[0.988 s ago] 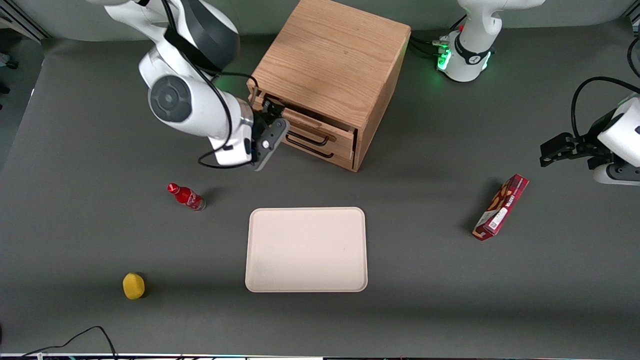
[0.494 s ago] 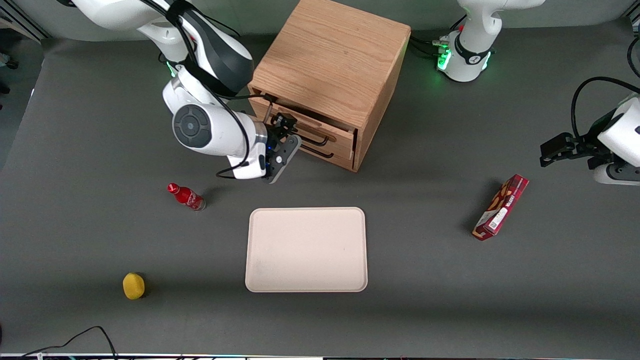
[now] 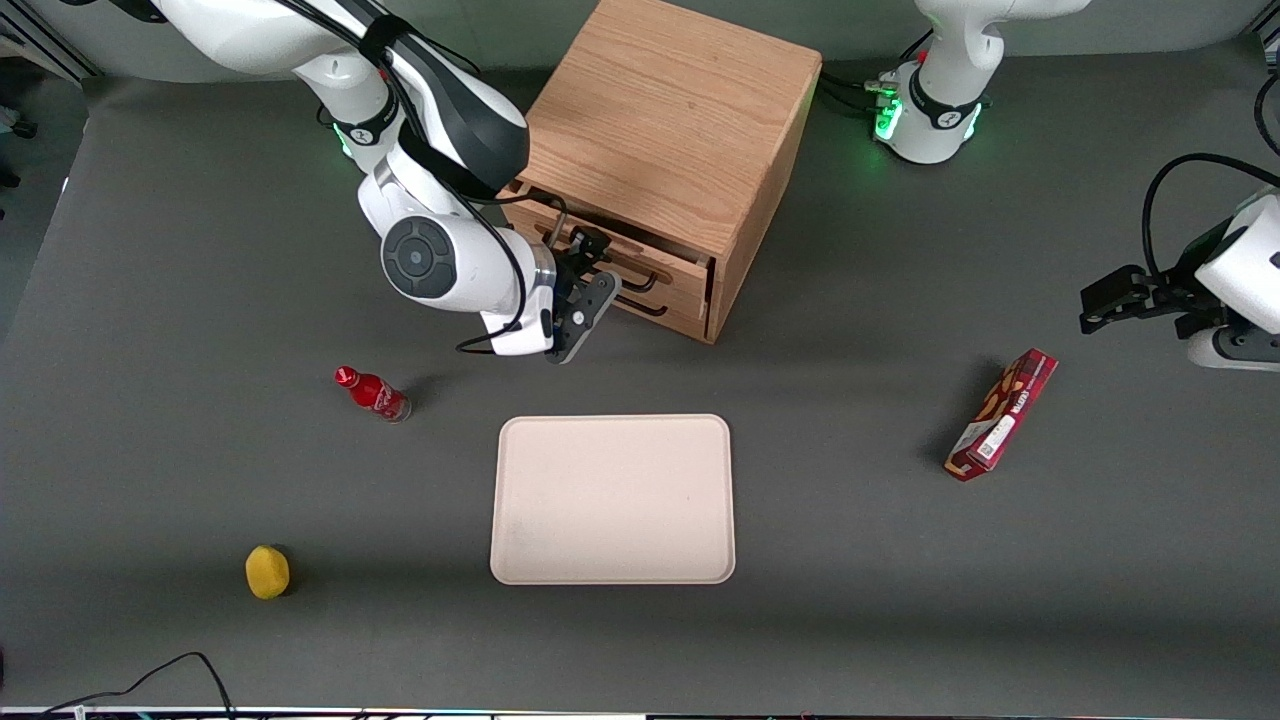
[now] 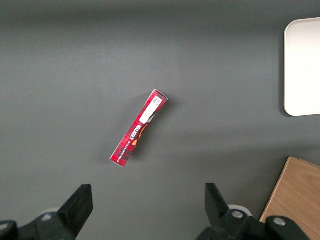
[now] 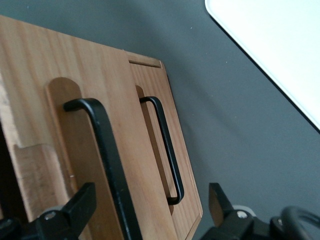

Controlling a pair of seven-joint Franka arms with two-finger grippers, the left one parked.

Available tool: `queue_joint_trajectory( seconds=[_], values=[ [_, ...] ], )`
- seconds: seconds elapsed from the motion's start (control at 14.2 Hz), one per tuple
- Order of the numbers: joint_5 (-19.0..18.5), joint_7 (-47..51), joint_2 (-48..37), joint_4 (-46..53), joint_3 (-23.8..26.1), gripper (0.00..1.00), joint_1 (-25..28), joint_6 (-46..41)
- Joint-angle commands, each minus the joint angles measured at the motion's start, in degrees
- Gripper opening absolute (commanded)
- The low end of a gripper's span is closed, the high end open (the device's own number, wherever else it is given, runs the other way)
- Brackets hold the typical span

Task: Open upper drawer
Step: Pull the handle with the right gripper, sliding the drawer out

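Observation:
The oak cabinet (image 3: pixel 665 120) stands at the back of the table. Its upper drawer (image 3: pixel 655 262) is pulled out a little, with a dark gap showing beside its front. In the right wrist view the upper drawer front (image 5: pixel 55 130) carries a black wire handle (image 5: pixel 102 150) on a raised strip, and the lower drawer's handle (image 5: pixel 167 150) lies beside it. My right gripper (image 3: pixel 598 262) is right in front of the upper drawer. It is open (image 5: pixel 150 205), with its fingers (image 5: pixel 82 205) spread wide to either side of the upper handle and not touching it.
A cream tray (image 3: pixel 612 498) lies nearer the front camera than the cabinet and also shows in the left wrist view (image 4: pixel 302 65). A red bottle (image 3: pixel 372 393) and a yellow object (image 3: pixel 267 571) lie toward the working arm's end. A red box (image 3: pixel 1002 414) (image 4: pixel 140 132) lies toward the parked arm's end.
My gripper has moved lower in front of the upper handle. The drawer has not visibly moved.

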Motion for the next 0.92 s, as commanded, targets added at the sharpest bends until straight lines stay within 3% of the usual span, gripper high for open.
queue_joint_trajectory(
  seconds=[0.0, 0.56, 0.85],
  values=[
    [0.1, 1.2, 0.3, -0.5, 0.6, 1.00, -0.1, 1.5],
    [-6.5, 1.3, 5.9, 6.7, -0.5, 1.00, -0.5, 1.4],
    [-7.6, 0.7, 9.1, 13.7, -3.8, 1.00, -0.6, -2.8]
  ],
)
